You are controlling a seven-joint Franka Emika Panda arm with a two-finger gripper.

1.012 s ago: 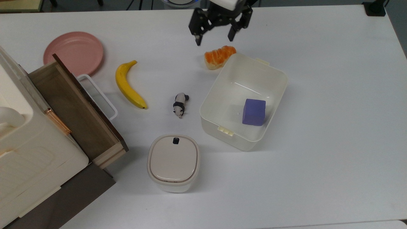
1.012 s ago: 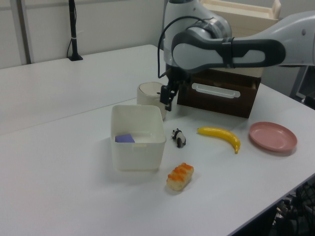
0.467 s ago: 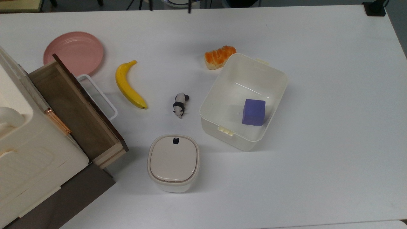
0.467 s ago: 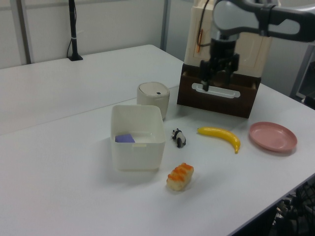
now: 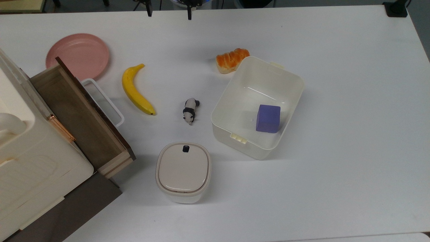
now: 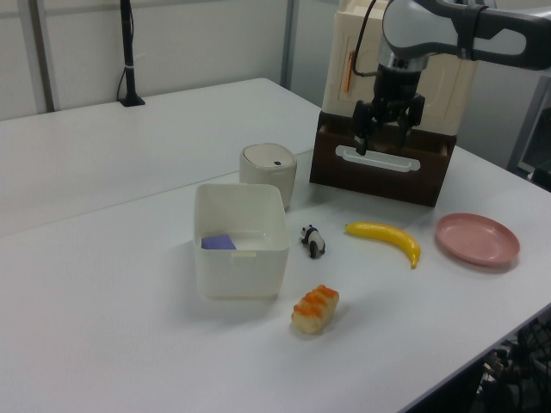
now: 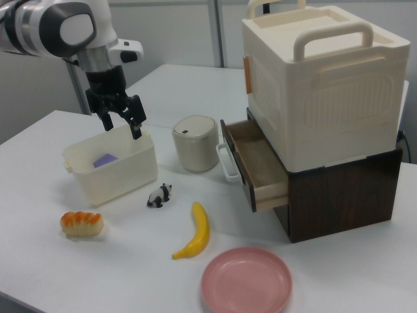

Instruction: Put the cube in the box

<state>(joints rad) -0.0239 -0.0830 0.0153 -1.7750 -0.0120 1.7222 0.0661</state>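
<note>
The purple cube [image 5: 268,118] lies flat on the floor of the cream-white box [image 5: 295,80], near its wall on the top view's right. The left view shows the cube [image 6: 219,243] low inside the box [image 6: 241,267], and the right view shows the cube [image 7: 104,160] in the box [image 7: 124,173]. My gripper [image 5: 169,13] hangs open and empty, high over the table's far edge and well apart from the box. In the left view the gripper [image 6: 387,138] is in front of the drawer unit. In the right view the gripper [image 7: 122,127] appears above the box's rim.
A toy panda [image 5: 190,111], a banana [image 5: 136,90] and an orange bread roll [image 5: 231,59] lie beside the box. A lidded white container [image 5: 183,171] stands nearer. A pink plate [image 5: 78,55] and an open wooden drawer [image 5: 77,117] under a cream case occupy the top view's left.
My gripper has lifted away from beside the box and swung toward the top view's left, staying open. The cube has stayed in the box.
</note>
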